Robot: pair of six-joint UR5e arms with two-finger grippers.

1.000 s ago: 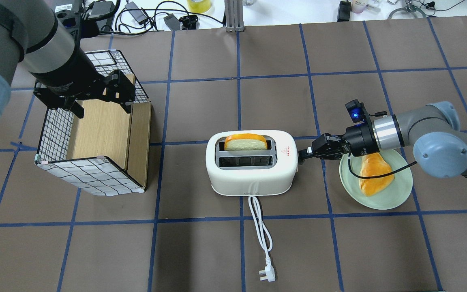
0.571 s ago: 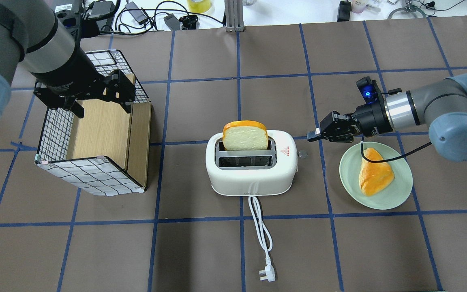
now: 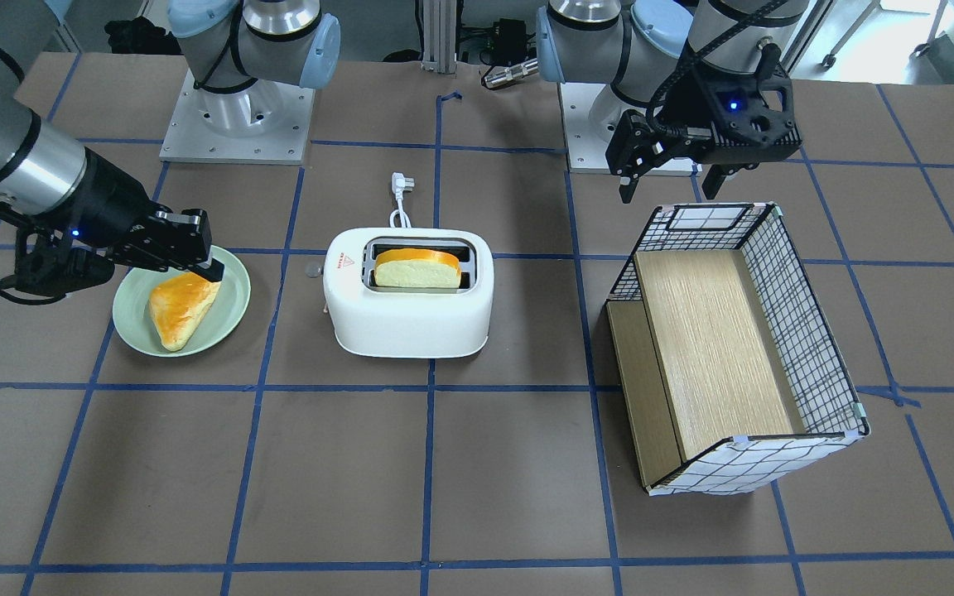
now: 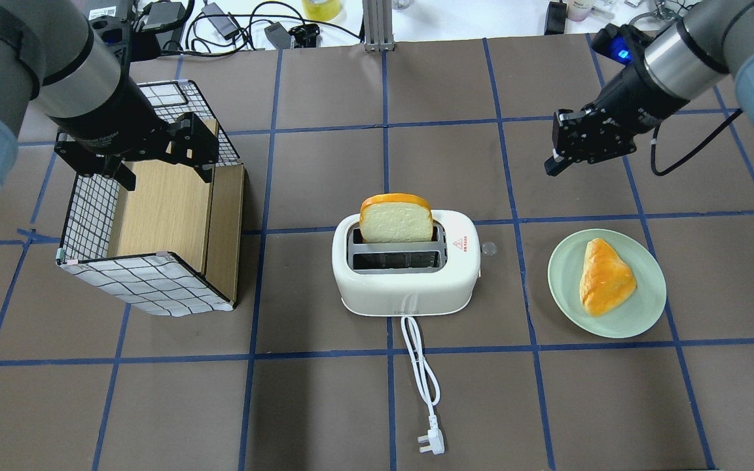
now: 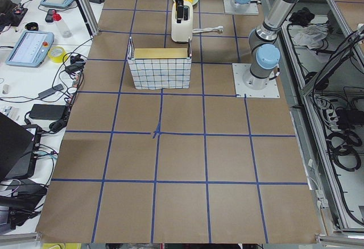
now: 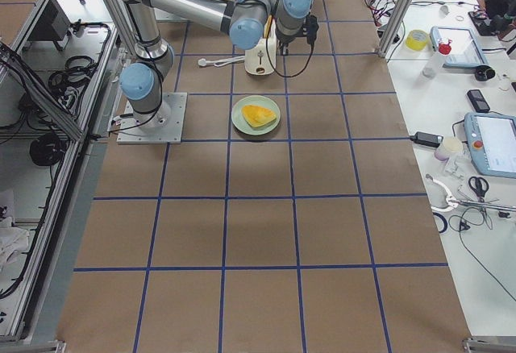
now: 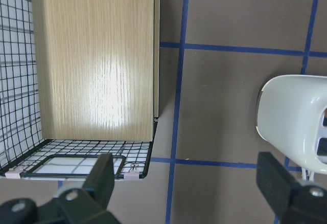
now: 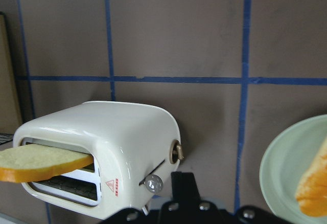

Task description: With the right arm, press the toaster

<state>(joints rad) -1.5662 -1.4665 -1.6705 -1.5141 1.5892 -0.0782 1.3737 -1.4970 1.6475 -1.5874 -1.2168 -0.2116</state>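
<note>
Right gripper, its fingers closed on nothing, is seen lifted well clear of the toaster, against whose end it was pressed a second ago. The bread slice, then sunk in its slot, is now raised again. The press is therefore judged delivered, though the lever appears not to have latched, and a repeat may be needed. Next along, a golden pastry wedge is held on the green plate. At centre table the toaster is stood, one slot filled, the other bare. Further right, a wooden panel is enclosed by the wire basket, beyond which the left gripper is poised, spread and empty.
</note>
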